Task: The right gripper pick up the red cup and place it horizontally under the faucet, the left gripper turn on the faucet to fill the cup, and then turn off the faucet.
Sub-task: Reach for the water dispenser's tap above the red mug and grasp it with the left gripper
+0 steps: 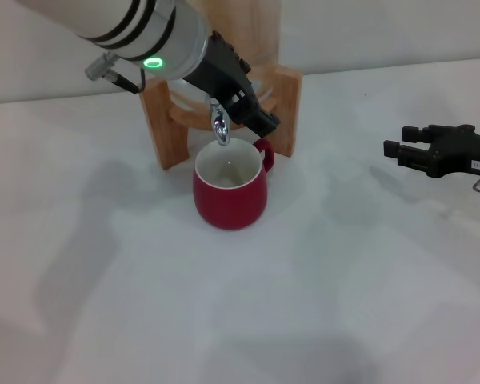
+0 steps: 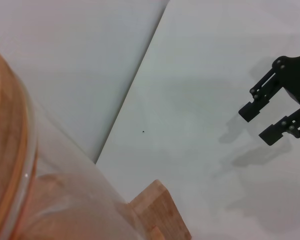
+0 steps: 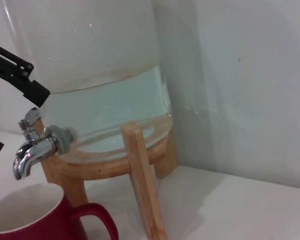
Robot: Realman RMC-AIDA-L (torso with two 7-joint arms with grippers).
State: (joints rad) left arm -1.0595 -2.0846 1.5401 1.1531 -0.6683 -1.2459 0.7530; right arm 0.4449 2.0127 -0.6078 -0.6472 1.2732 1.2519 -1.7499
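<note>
The red cup (image 1: 230,192) stands upright on the white table, its opening right under the faucet (image 1: 220,128), its handle toward the wooden stand. It also shows in the right wrist view (image 3: 40,220), below the chrome faucet (image 3: 32,152). No water stream shows. My left gripper (image 1: 248,116), on the green-ring arm, reaches over the jar's front. In the right wrist view its black fingers (image 3: 20,75) stand apart on either side of the faucet lever (image 3: 31,122), not touching it. My right gripper (image 1: 412,152) is open and empty, well to the right of the cup; it also shows in the left wrist view (image 2: 270,120).
The glass dispenser jar (image 3: 105,100) holds water in its lower part and rests on a wooden stand (image 1: 164,120) at the back of the table. A light wall rises behind it. The table surface (image 1: 224,320) runs toward me in front of the cup.
</note>
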